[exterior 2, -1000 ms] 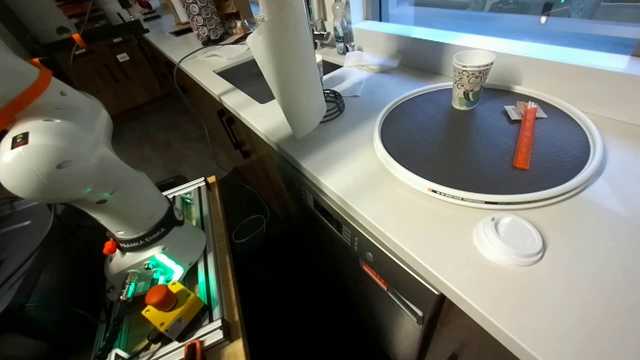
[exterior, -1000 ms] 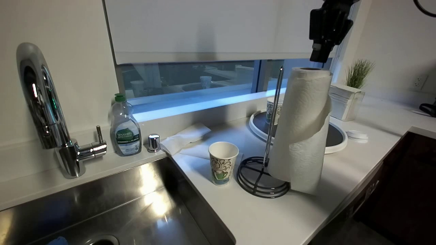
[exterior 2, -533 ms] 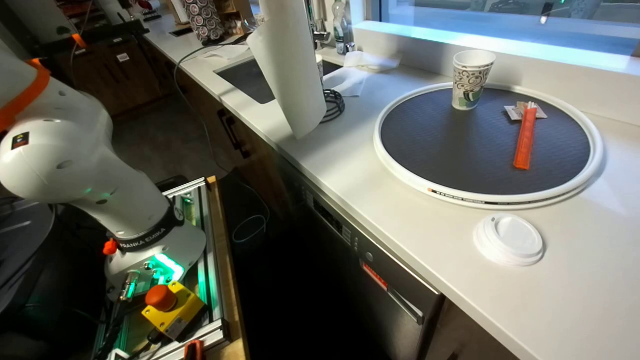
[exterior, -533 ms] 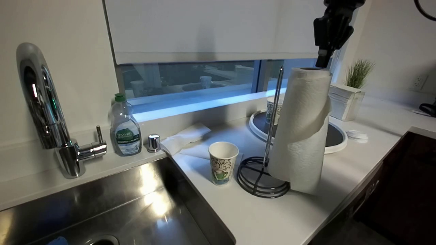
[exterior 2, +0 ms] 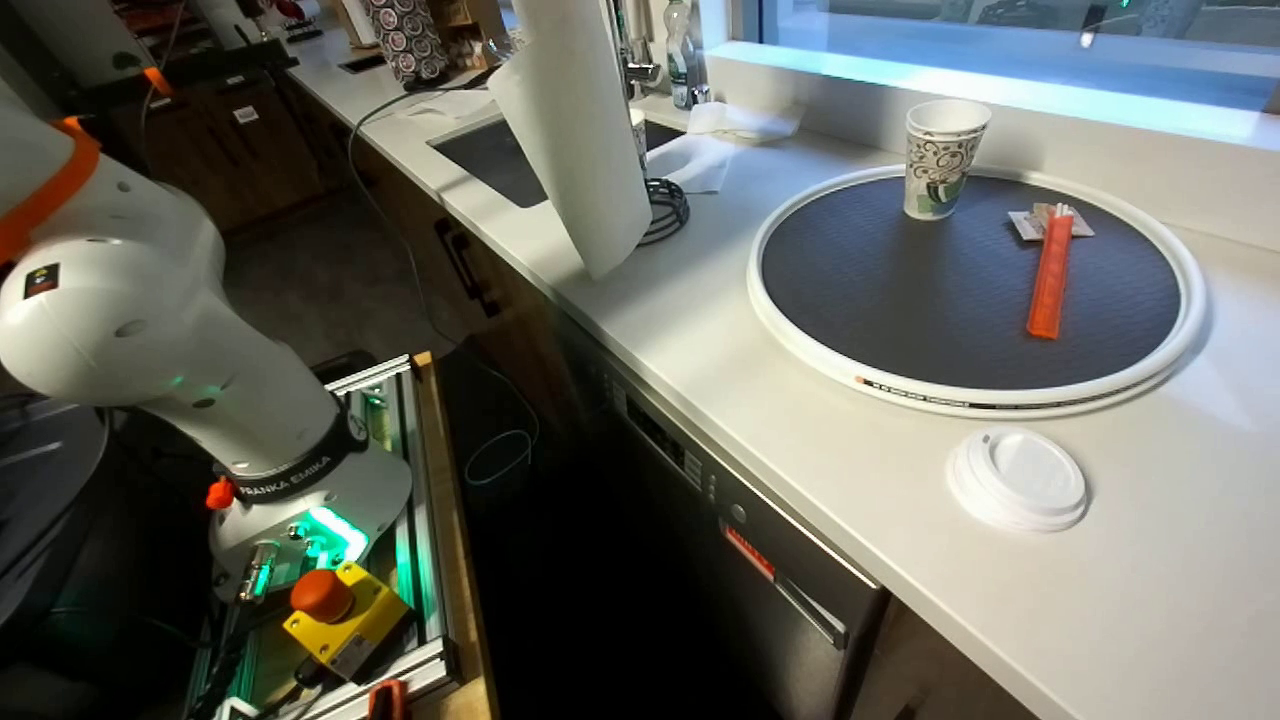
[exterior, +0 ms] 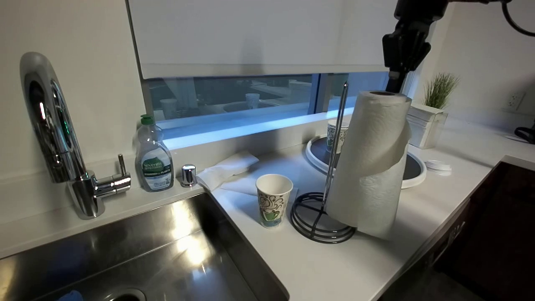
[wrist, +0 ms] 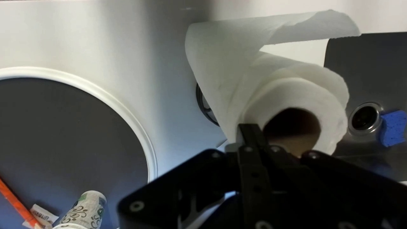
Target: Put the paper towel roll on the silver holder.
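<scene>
Obliquely, the paper towel roll (exterior: 372, 167) leans beside the silver holder (exterior: 331, 167), its axis tilted in both exterior views and a loose sheet curling from its side. The holder's upright rod stands outside the roll's core; in an exterior view the roll's lower end overlaps the coiled base, but whether it rests on the coil or on the bench (exterior: 326, 267) cannot be told. At the rim of the roll's upper end is the tool (exterior: 395, 85), its fingers (wrist: 251, 136) pressed together beside the open core; whether they catch any paper is unclear. Near the base stands a patterned paper cup (exterior: 273, 202). Next outward lies a round dark tray (exterior 2: 900, 310) with white edging, bearing a second cup (exterior 2: 940, 170) and a narrow orange sleeve (exterior 2: 1050, 280); a white lid lies just beside it. Farther out are paper sheets (exterior: 232, 167), a soap bottle (exterior: 154, 163), a chrome faucet (exterior: 52, 121) and a steel sink (exterior: 238, 246), where a blue sponge (wrist: 393, 128) lies just beside the drain (wrist: 365, 117).
</scene>
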You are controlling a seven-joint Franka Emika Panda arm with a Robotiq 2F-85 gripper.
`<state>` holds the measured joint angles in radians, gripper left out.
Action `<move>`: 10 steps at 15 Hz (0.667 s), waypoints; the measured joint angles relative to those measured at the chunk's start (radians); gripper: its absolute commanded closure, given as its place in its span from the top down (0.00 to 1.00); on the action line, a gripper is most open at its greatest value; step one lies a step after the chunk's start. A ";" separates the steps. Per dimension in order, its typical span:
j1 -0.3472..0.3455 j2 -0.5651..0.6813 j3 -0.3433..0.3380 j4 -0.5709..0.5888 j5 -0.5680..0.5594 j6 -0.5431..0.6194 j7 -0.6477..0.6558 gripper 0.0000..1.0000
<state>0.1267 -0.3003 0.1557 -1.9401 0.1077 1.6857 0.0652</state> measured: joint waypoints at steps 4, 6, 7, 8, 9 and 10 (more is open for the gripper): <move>0.001 0.001 0.001 -0.012 0.000 0.031 -0.002 0.00; 0.002 0.004 0.003 -0.031 -0.001 0.059 -0.006 0.00; 0.002 0.005 0.004 -0.035 -0.001 0.068 -0.006 0.00; 0.002 0.005 0.005 -0.035 -0.001 0.072 -0.006 0.00; 0.002 0.006 0.006 -0.036 -0.001 0.074 -0.006 0.00; 0.002 0.006 0.007 -0.037 -0.002 0.076 -0.006 0.00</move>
<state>0.1290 -0.2946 0.1627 -1.9766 0.1062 1.7613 0.0588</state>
